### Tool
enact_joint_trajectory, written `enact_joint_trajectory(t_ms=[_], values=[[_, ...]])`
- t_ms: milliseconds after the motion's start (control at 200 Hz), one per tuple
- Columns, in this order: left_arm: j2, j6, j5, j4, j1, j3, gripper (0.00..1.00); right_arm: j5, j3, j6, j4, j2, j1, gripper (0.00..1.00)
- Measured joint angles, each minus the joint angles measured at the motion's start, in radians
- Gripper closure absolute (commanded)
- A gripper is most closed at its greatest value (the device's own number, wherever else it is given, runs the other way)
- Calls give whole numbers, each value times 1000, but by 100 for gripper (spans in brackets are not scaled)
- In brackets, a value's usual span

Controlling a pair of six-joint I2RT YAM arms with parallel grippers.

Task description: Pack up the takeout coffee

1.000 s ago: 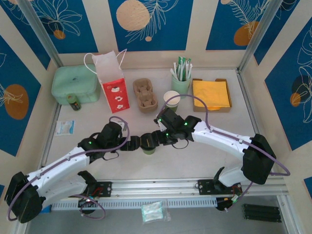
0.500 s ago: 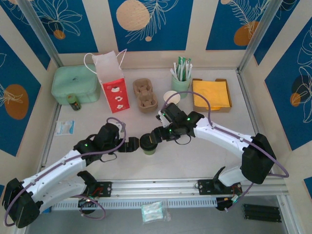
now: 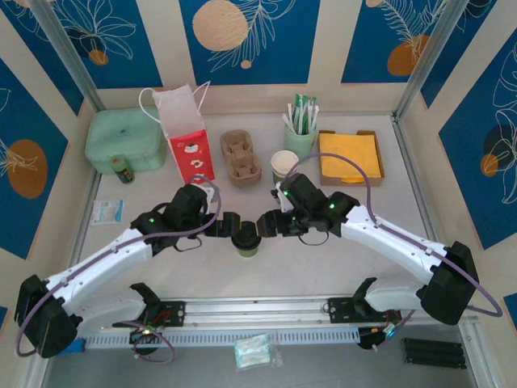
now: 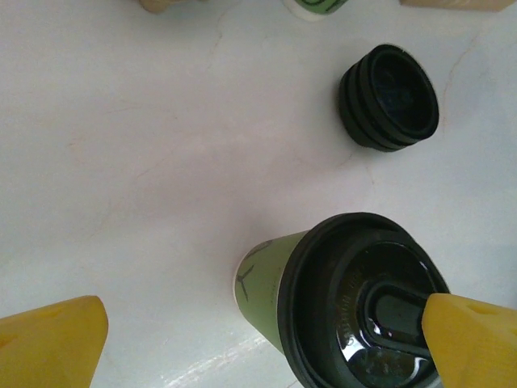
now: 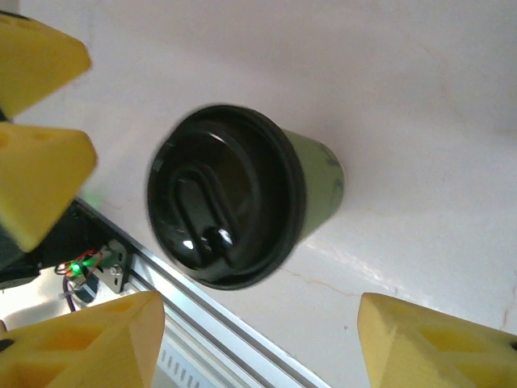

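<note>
You'll find the takeout coffee [image 3: 245,241] standing mid-counter [image 3: 323,267], the left gripper [image 3: 230,227] just left of it and the right gripper [image 3: 264,225] just right. Behind it, left to right, sit a tub [image 3: 125,139], a bag [image 3: 190,145], a cup carrier [image 3: 241,156], an open cup [image 3: 284,164] and a napkin tray [image 3: 350,158]. In the left wrist view, a stack of lids [image 4: 388,97] lies past the coffee, apart from it.

The left arm [image 3: 105,263] and right arm [image 3: 396,238] reach from the near edge toward the middle of the tabletop [image 3: 323,271], wrists turned inward so their tips face each other, close together. The left pincer [image 3: 229,226] is spread wide, its yellow fingers [image 4: 50,341] well apart. The right pincer [image 3: 265,225] is only partly open.
</note>
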Motion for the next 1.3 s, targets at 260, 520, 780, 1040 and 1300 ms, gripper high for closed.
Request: enact_joint_trajectory(t_ms=[260, 520, 780, 1040, 1300], values=[[77, 29, 18, 5, 0, 9, 1, 14, -66, 60, 14, 11, 21, 38], [78, 41, 18, 9, 0, 9, 0, 18, -66, 74, 56, 56, 43, 38], [78, 43, 18, 10, 0, 8, 0, 25, -66, 76, 81, 105, 49, 39], [66, 39, 18, 31, 0, -39, 1, 24, -50, 46, 97, 133, 27, 39], [16, 13, 18, 67, 0, -93, 1, 32, -46, 16, 90, 182, -16, 39]])
